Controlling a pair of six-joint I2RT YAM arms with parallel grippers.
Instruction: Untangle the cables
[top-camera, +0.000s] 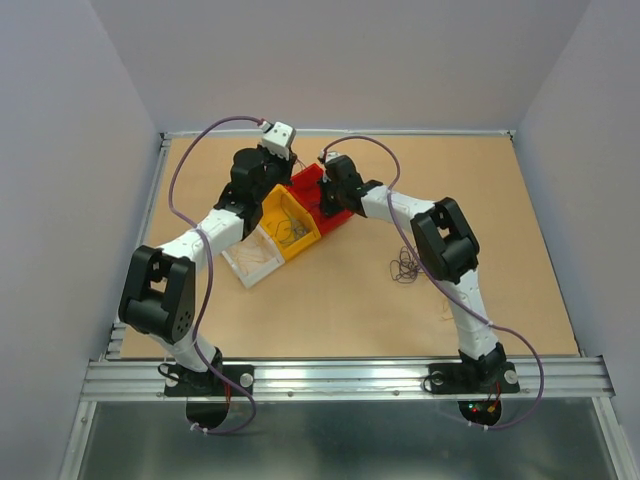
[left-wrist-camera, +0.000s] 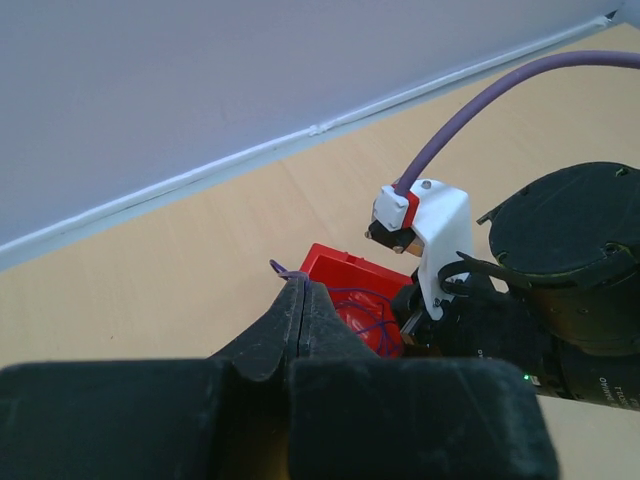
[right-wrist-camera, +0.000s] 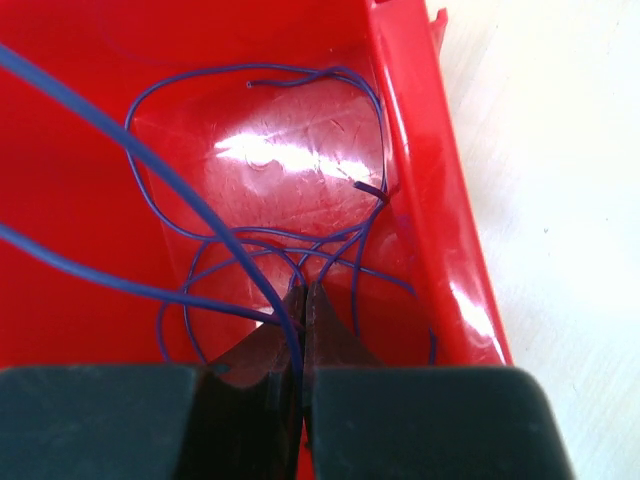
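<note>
Tan, matte tabletop (top-camera: 520, 220) lies under me, with plain pale walls on three sides. The purple cables (right-wrist-camera: 260, 150) are in the red bin (right-wrist-camera: 425, 200). They are hair-thin, smooth, round wires, curled in loose overlapping loops on its glossy floor. Two cut ends show, one pointing left near the far wall, one dark-tipped by the right wall. Two straighter strands run from the upper left of my right wrist view down toward my right gripper (right-wrist-camera: 302, 297). Its black jaws are pressed together low inside the bin, with a purple strand pinched at the tips. My left gripper (left-wrist-camera: 303, 290) is closed tight too, by a corner of the bin. A short purple end sticks out from its tips, pointing left.

The bin is hard, shiny plastic with straight, slanted walls. Its right wall stands close beside my right fingers, so room is tight there and freer to the left. From above it ends a slanted row. Just beside it is a yellow bin (top-camera: 272, 208) holding fine dark wires (top-camera: 290, 230), then a clear bin (top-camera: 240, 265) with yellowish wires (top-camera: 260, 258). A dark clump (top-camera: 405, 268) of wire lies loose on the board near my right arm, well apart from the bins. Bare board spreads wide to the right and along the near side.
</note>
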